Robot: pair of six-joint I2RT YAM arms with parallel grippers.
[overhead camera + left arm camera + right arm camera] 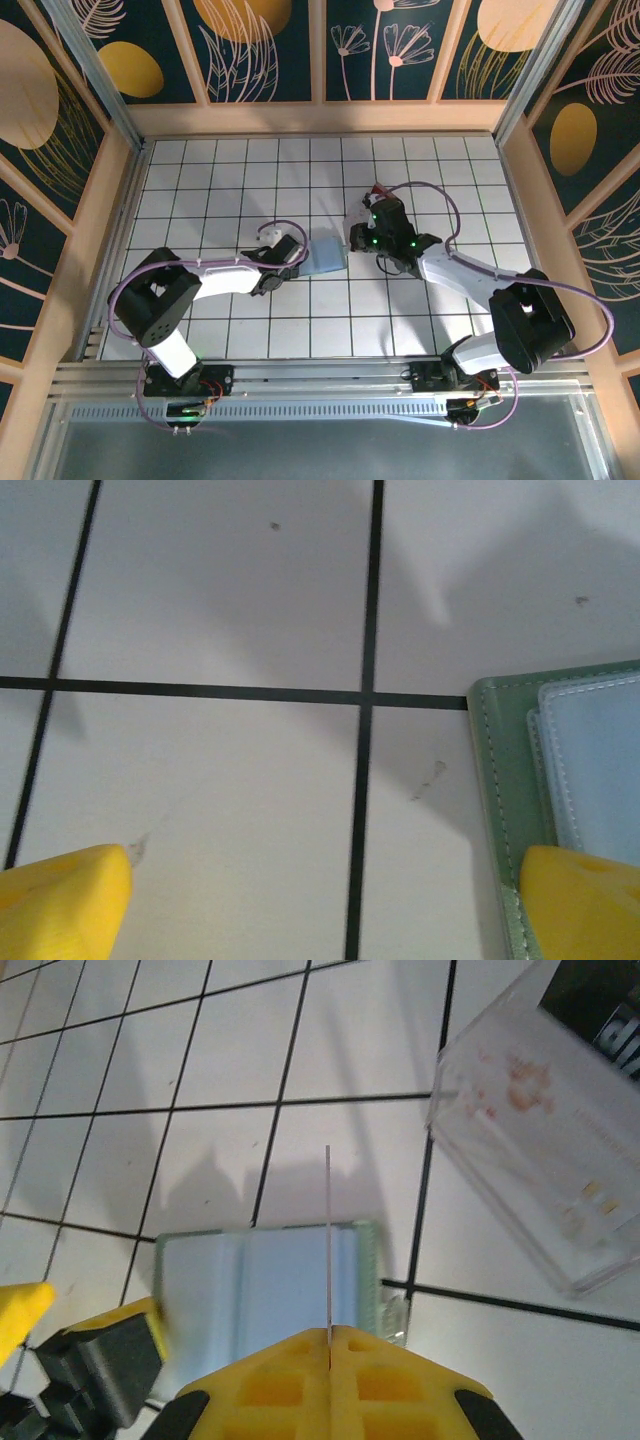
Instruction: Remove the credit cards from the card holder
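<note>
The card holder lies open and flat on the tiled floor between the two arms, pale blue inside with a green stitched border. My right gripper is shut on one of the credit cards, seen edge-on as a thin upright line above the card holder. My left gripper is open wide and low over the floor at the holder's left edge. Its right finger sits on the holder's border, and its left finger is over bare tile.
A clear plastic box with red and dark contents lies just beyond my right gripper, near the floor's middle. Wooden walls ring the white tiled floor, and my left gripper is beside the holder.
</note>
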